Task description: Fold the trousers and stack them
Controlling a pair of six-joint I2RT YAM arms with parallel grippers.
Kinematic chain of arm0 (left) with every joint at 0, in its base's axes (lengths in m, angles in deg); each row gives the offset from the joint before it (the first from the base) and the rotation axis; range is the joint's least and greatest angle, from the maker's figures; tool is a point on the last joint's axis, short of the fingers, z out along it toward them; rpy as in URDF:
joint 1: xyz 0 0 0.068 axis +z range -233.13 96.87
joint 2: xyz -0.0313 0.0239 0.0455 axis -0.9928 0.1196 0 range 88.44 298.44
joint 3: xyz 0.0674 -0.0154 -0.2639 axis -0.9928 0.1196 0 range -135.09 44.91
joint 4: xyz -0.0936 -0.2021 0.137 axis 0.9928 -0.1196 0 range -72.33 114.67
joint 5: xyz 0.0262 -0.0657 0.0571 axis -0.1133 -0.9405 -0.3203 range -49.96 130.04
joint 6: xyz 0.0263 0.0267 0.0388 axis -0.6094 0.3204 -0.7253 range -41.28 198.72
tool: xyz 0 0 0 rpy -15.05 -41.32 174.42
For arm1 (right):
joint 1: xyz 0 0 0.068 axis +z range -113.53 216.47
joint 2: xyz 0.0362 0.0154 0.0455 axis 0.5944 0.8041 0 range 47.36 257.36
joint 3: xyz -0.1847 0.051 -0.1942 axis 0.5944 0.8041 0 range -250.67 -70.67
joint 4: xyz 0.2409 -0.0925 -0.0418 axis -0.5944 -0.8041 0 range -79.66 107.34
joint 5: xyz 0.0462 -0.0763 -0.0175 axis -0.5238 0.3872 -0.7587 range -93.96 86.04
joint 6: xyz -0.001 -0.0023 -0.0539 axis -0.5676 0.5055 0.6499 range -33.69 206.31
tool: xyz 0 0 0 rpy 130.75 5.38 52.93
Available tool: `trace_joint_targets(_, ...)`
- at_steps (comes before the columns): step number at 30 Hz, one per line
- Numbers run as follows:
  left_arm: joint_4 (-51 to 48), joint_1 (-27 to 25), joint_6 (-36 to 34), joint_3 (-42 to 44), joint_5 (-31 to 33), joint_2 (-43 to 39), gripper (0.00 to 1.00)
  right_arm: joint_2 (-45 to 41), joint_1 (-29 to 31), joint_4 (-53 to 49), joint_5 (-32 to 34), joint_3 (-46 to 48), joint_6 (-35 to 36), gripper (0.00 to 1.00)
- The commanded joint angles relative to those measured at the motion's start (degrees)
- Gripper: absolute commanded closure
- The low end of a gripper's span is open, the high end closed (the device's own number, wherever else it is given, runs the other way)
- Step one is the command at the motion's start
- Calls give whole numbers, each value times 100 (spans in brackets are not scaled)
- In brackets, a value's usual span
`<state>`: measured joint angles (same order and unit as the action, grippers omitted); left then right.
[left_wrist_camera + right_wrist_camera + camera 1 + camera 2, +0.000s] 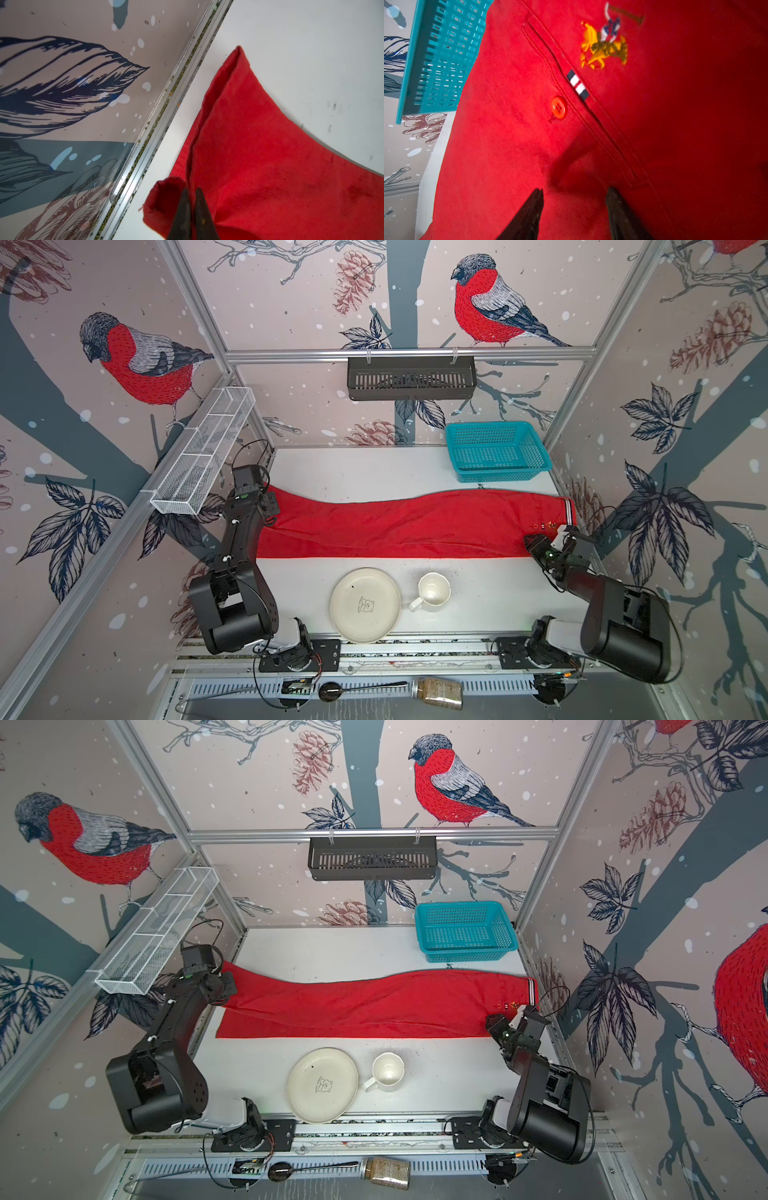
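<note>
The red trousers [415, 522] [365, 1006] lie flat across the table from left to right, legs folded one on the other. The striped waistband [568, 510] is at the right end. My left gripper [271, 512] [227, 990] [192, 189] is shut on the hem of a trouser leg [166, 199] at the left end, next to the wall rail. Over the waist end, my right gripper [548, 537] [509, 1017] [575, 191] stands open, its fingers spread on or just above the cloth near the buttoned pocket [559, 107] and the embroidered logo [604, 45].
A white plate [365, 605] and a white mug [432, 593] sit in front of the trousers. A teal basket [496, 452] stands at the back right. A black basket [411, 377] hangs on the back rail and a wire rack [203, 452] on the left wall. A spoon [332, 691] and jar [440, 693] lie below the front rail.
</note>
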<state>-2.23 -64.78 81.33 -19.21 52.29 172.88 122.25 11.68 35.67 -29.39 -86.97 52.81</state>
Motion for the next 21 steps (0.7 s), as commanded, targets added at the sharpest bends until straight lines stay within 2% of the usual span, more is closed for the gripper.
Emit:
trace_joint_targets(1, 426, 2, -24, -108, 596, 264, 100, 64, -21, -974, 263, 86, -141, 46)
trace_joint_targets(3, 355, 2, 90, -161, 821, 451, 100, 48, -49, -963, 249, 113, -151, 46)
trace_joint_targets(8, 370, 5, 239, -47, 936, 870, 100, 16, -69, -946, 207, 135, -157, 46)
trace_joint_targets(13, 456, 52, 270, 153, 1375, 999, 100, 13, -78, -936, 188, 144, -140, 46)
trace_joint_targets(14, 504, 83, 306, 175, 1381, 1024, 98, 28, -78, -928, 172, 140, -140, 46)
trace_joint_targets(21, -100, 195, 571, -228, 1463, 1610, 68, -1, -85, -977, 170, 114, -122, 46)
